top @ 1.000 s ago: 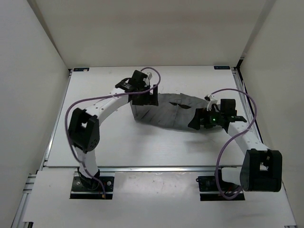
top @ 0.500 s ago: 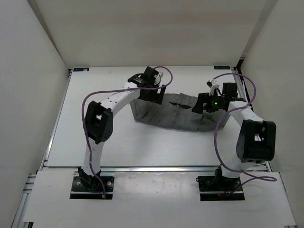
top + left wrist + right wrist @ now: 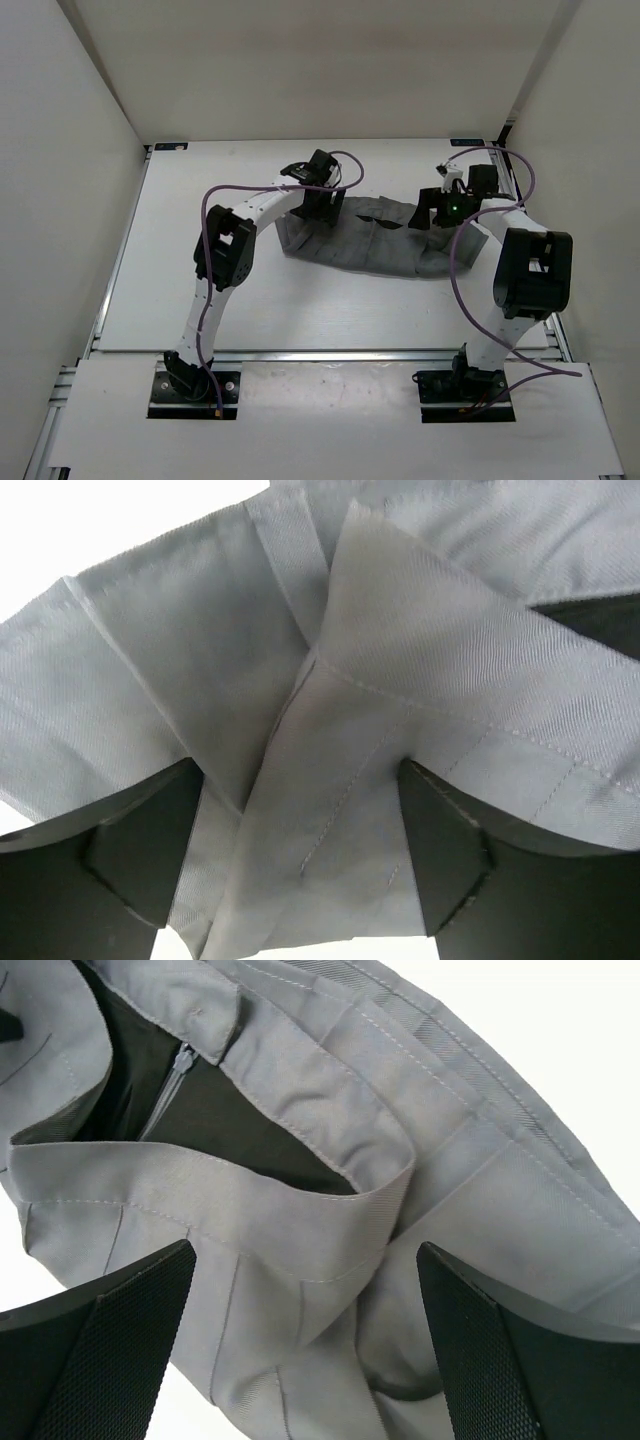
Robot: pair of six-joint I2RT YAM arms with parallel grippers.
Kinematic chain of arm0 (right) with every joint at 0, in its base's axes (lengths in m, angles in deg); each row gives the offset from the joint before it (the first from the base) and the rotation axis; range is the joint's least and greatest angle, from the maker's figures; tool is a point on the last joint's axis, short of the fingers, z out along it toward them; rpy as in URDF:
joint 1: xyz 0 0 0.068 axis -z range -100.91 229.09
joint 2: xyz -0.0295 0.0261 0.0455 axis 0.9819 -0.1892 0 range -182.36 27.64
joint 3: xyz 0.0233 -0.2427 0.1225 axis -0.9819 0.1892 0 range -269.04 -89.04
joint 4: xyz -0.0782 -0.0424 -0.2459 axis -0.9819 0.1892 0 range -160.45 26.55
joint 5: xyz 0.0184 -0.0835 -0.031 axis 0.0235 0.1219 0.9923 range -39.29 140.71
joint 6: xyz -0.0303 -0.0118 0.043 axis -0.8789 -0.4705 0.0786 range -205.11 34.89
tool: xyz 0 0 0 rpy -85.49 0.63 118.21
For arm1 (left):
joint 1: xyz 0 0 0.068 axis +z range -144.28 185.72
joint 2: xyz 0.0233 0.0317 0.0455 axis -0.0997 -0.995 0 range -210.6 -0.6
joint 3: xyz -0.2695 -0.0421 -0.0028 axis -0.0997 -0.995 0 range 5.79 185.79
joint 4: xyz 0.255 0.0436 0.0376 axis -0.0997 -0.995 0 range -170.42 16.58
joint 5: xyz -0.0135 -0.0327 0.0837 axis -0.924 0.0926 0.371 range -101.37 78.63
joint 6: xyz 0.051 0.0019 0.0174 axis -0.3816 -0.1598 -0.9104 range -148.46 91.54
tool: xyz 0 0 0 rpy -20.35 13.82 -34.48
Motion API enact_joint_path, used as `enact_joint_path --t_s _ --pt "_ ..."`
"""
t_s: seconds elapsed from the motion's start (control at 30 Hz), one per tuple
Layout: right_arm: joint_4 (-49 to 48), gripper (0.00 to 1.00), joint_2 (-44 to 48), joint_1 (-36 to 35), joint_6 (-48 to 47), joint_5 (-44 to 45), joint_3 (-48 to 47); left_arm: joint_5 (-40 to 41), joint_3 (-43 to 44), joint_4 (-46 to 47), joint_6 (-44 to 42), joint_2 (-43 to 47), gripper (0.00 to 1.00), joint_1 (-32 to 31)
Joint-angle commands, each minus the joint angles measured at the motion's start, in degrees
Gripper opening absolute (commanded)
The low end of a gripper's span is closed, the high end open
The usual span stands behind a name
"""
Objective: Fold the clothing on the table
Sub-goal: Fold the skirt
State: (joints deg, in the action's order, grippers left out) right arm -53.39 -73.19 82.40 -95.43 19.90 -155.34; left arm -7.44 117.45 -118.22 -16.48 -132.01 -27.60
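Grey clothing (image 3: pixel 365 242) crumpled at far-centre of worktop (image 3: pixel 200 210), fingers at both ends.
L fingers (image 3: pixel 320 208) spread wide over the clothing's far-left corner. L wrist cam shows a folded, seamed flap (image 3: pixel 330 780) lying betw. them, not pinched. The clothing runs as a wrinkled band L to R across the white worktop. R fingers (image 3: pixel 432 212) also stand wide apart, over the far-right end. R wrist cam shows a waistband (image 3: pixel 230 1215), zip (image 3: pixel 168 1078) & dark lining (image 3: pixel 230 1125) there.
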Motion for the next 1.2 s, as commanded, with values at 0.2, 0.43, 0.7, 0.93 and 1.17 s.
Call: enact_joint_path --t_s 0.2,0.43,0.7,0.93,1.17 --pt "1.22 0.92 -3.57 1.88 -0.57 -4.95 -4.19 0.47 5.86 1.73 -1.27 -0.60 0.48 -0.60" --pt "2.45 0.79 -5.07 2.14 -1.09 -9.71 -2.96 0.21 4.27 2.52 -0.92 0.37 0.51 -0.69" --pt "3.34 0.25 -7.10 2.14 0.22 -8.49 -5.59 -1.28 0.93 5.24 1.98 2.39 0.50 -0.17" --pt "1.32 0.00 -2.97 2.92 3.72 -3.91 -4.46 -1.03 -7.39 8.83 3.57 8.96 0.10 -0.08" --pt "-1.59 0.00 7.48 5.13 5.06 -3.12 0.39 -1.46 -25.41 20.61 7.69 23.38 0.05 0.54"
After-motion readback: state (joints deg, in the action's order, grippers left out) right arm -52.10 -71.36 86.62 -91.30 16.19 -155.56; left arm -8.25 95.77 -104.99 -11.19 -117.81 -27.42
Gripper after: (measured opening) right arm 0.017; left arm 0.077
